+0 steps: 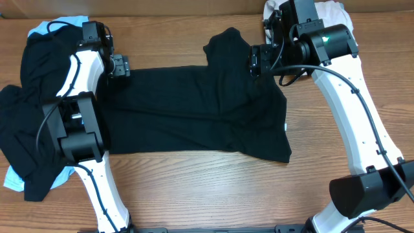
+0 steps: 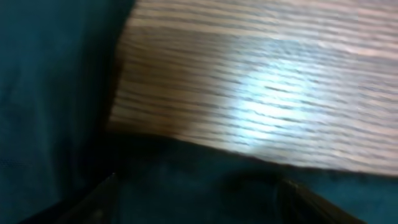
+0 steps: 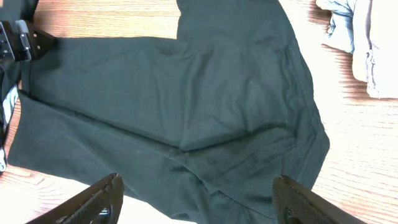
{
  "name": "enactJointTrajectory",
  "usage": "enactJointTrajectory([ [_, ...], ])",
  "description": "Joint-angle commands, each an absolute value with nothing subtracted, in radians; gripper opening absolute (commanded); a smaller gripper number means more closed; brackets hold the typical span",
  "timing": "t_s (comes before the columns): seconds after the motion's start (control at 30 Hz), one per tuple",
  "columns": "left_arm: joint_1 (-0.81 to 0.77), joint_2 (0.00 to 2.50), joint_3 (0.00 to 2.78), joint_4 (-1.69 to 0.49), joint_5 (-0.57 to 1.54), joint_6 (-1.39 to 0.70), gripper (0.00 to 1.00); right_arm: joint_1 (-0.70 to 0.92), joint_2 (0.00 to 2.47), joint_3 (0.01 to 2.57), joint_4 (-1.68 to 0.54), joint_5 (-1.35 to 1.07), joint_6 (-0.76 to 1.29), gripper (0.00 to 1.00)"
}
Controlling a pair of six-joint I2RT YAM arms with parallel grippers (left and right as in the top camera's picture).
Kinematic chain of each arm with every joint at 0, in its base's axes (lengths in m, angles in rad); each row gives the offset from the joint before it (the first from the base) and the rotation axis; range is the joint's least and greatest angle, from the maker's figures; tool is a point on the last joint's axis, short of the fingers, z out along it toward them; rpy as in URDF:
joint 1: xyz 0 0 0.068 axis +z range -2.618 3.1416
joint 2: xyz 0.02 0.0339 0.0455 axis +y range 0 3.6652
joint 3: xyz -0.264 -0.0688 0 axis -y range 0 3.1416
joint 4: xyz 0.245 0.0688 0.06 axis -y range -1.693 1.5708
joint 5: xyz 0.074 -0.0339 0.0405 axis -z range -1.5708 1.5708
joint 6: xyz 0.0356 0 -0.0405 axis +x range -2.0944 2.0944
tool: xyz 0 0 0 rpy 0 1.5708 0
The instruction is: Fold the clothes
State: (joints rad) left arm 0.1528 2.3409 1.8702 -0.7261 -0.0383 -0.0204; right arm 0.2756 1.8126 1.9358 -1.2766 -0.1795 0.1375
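Note:
A black short-sleeved shirt (image 1: 194, 110) lies spread across the middle of the table, one sleeve pointing to the far edge, with a small white label (image 1: 286, 126) at its right edge. My left gripper (image 1: 121, 66) is at the shirt's far left corner. In the blurred left wrist view its fingers (image 2: 199, 196) are apart over dark fabric (image 2: 50, 93). My right gripper (image 1: 255, 60) hovers over the far sleeve. In the right wrist view it is open and empty (image 3: 196, 196) above the shirt (image 3: 186, 93).
A pile of black clothes (image 1: 29, 84) with light blue ones (image 1: 45, 29) lies at the left, behind the left arm. Pale cream clothes (image 1: 336, 13) sit at the far right corner and also show in the right wrist view (image 3: 367, 37). Bare wood lies in front of the shirt.

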Motion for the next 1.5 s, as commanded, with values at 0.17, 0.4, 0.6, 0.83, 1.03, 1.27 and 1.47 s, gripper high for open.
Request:
enactJointTrajectory([
  [0.17,0.119,2.360,1.805,-0.736,0.070,-0.022,0.85,0.280,1.811,1.937,-1.281,-0.188,0.133,0.80],
  [0.4,0.057,2.370,1.786,-0.743,0.071,-0.022,0.84,0.280,1.811,1.937,-1.289,-0.188,0.133,0.80],
  [0.6,-0.003,2.370,1.786,-0.735,0.059,-0.022,0.86,0.280,1.811,1.937,-1.291,-0.188,0.133,0.80],
  [0.83,-0.010,2.362,1.851,-0.793,0.019,-0.027,0.91,0.280,1.811,1.937,-1.298,-0.184,0.129,0.80],
  [1.03,0.027,2.352,2.056,-0.958,0.019,-0.026,0.95,0.280,1.811,1.937,-1.295,-0.185,0.130,0.80],
  [1.27,0.060,2.352,2.139,-0.988,0.018,-0.025,0.95,0.280,1.811,1.937,-1.296,-0.185,0.130,0.80],
  [1.47,0.102,2.372,2.096,-0.937,0.019,-0.010,0.90,0.280,1.811,1.937,-1.296,-0.185,0.130,0.80],
])
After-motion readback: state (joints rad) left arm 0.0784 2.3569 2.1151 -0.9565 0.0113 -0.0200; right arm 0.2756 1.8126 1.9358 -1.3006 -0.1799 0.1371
